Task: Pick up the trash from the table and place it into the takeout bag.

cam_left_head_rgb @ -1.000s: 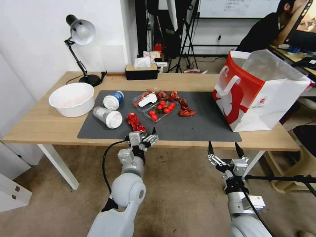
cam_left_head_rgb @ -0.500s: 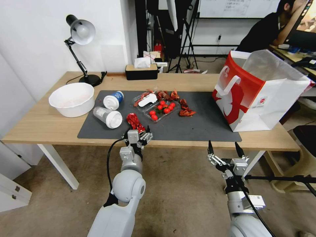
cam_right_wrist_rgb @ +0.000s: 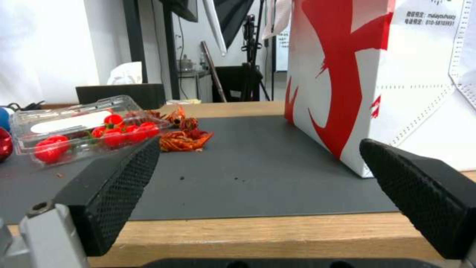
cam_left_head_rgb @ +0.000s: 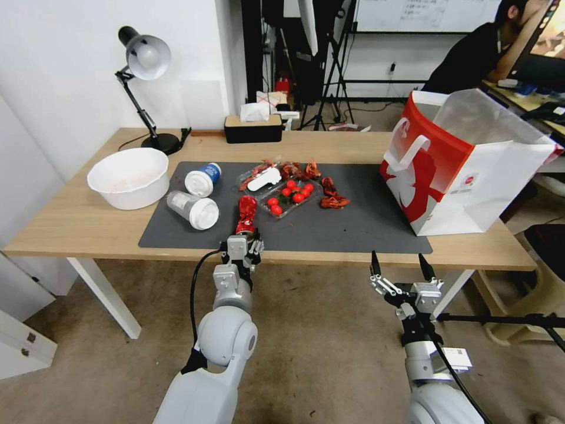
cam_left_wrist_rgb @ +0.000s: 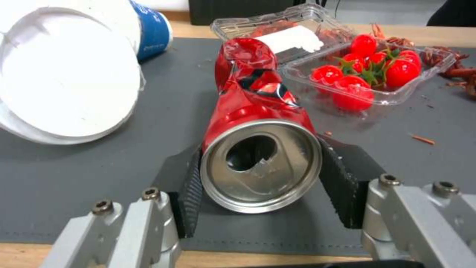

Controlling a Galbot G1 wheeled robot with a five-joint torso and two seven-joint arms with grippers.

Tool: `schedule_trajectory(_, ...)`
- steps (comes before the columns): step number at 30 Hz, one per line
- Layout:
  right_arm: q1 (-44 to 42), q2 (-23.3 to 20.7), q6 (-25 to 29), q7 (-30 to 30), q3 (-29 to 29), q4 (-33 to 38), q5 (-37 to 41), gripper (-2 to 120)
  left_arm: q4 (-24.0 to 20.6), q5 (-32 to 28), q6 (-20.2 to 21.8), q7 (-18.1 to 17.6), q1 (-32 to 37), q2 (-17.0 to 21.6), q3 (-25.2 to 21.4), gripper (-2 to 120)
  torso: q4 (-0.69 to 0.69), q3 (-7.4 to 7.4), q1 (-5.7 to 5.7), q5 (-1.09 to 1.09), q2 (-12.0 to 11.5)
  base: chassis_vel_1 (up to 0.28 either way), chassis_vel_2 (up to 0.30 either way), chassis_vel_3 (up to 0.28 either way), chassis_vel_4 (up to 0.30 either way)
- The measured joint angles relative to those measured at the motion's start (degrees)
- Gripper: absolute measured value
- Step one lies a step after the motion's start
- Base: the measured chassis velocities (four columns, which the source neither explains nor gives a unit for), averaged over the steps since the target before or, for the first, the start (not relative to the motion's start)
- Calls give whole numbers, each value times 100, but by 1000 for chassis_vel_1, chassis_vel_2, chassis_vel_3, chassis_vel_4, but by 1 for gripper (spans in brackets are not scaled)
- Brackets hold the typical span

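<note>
Crushed red can [cam_left_head_rgb: 246, 215] lies on the dark mat [cam_left_head_rgb: 365, 227] near the bench [cam_left_head_rgb: 70, 224] front edge, between the clear lidded cup [cam_left_head_rgb: 192, 209] and the tray of cherry tomatoes [cam_left_head_rgb: 286, 197]; head view has my left tool [cam_left_head_rgb: 242, 242] right at its near end, pads closed in on it. Blue-white cup [cam_left_head_rgb: 203, 178] sits just behind the clear one, white bowl [cam_left_head_rgb: 129, 176] further left, takeout bag [cam_left_head_rgb: 465, 159] upright at the far right of the mat, well apart from the can. My right tool [cam_left_head_rgb: 400, 266] is just in front of the bench edge, spread, idle. Left wrist view: can [cam_left_wrist_rgb: 258, 126] mouth faces the camera, both ribbed pads [cam_left_wrist_rgb: 191, 193] touching its sides, body resting on the mat, not yet lifted. Right wrist view: my fingers [cam_right_wrist_rgb: 114, 186] wide apart with nothing between them, bag [cam_right_wrist_rgb: 367, 82] just ahead on the mat. Step in hand, as I read it: grasp on the first piece of trash. Next calls for a firm pinch, since a dented can may slip or roll, then a lift clear of the tomato tray and a long carry right to above the bag's open top.
</note>
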Motion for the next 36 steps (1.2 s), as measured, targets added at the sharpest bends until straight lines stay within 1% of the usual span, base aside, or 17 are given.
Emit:
schedule_trajectory(10, 9, 33, -2, 3, -20, -19, 1, 100, -31, 151, -92, 122, 30, 101, -74, 50, 0, 0, 0, 0, 0, 0, 0, 0, 0)
schedule_trajectory(12, 3, 42, -3, 3, -21, -3, -5, 100, -131, 214, -497, 420, 77, 250, -104, 50, 0, 0, 0, -1, 0, 0, 0, 0, 0)
schedule_trajectory(14, 3, 44, -3, 3, -21, 1, -6, 100, -185, 193, -618, 548, 84, 314, -104, 50, 0, 0, 0, 0, 0, 0, 0, 0, 0)
schedule_trajectory(15, 2, 48, -3, 3, -21, 10, -6, 100, -264, 78, -801, 758, 68, 443, -103, 50, 0, 0, 0, 0, 0, 0, 0, 0, 0)
schedule_trajectory(16, 2, 55, -2, 3, -16, 32, -6, 100, -322, -214, -1149, 1140, -158, 808, -58, 50, 1, 0, -2, -2, 0, 0, 0, 0, 0)
schedule_trajectory(17, 2, 55, -2, 3, -16, 32, -6, 100, -322, -214, -1149, 1140, -158, 808, -58, 50, 1, 0, -2, -2, 0, 0, 0, 0, 0)
schedule_trajectory(18, 0, 63, -2, 2, 8, 38, -6, 100, -318, -585, -1360, 1406, -489, 1252, 76, 50, 0, 0, -1, -1, 0, 0, 0, 0, 0)
schedule_trajectory(19, -4, 69, -2, 2, 20, 47, -7, 100, -306, -772, -1404, 1464, -651, 1447, 178, 50, 1, 0, -1, 0, 0, 0, 0, 0, 0)
schedule_trajectory(20, -4, 69, -2, 2, 20, 47, -7, 100, -306, -772, -1404, 1464, -651, 1447, 178, 50, 1, 0, -1, 0, 0, 0, 0, 0, 0)
schedule_trajectory(23, -50, 69, -1, 2, 97, 75, -9, 100, -115, -1598, -1511, 1650, -1683, 2232, 848, 50, 0, 0, -1, -1, -1, 0, 0, 0, 0)
schedule_trajectory(24, -50, 69, -1, 2, 97, 75, -9, 100, -115, -1598, -1511, 1650, -1683, 2232, 848, 50, 0, 0, -1, -1, -1, 0, 0, 0, 0)
schedule_trajectory(26, -51, 50, -7, 2, 162, 75, -10, 100, 32, -1973, -1514, 1664, -2370, 2493, 1388, 50, -2, 0, -1, 1, -1, 0, 0, 0, 0)
schedule_trajectory(27, -51, 50, -7, 2, 162, 75, -10, 100, 32, -1973, -1514, 1664, -2370, 2493, 1388, 50, -2, 0, -1, 1, -1, 0, 0, 0, 0)
schedule_trajectory(30, -11, 16, -62, 8, 229, 75, -7, 100, 308, -2479, -1481, 1630, -3289, 2590, 2134, 50, -1, 0, -1, 0, -1, 0, 0, 0, 0)
schedule_trajectory(32, -2, 10, -73, 11, 237, 76, -6, 100, 358, -2536, -1469, 1620, -3413, 2583, 2220, 50, 0, 0, -1, -1, -1, 0, 0, 0, 0)
schedule_trajectory(34, 40, -7, -104, 22, 278, 74, 6, 100, 623, -2777, -1434, 1584, -4147, 2477, 2715, 50, 0, 0, 0, 0, -1, 0, 0, 0, 0)
schedule_trajectory(36, 46, -9, -106, 24, 291, 68, 9, 100, 705, -2840, -1424, 1569, -4354, 2432, 2850, 50, 1, 1, 0, 0, -2, 0, 0, 0, 0)
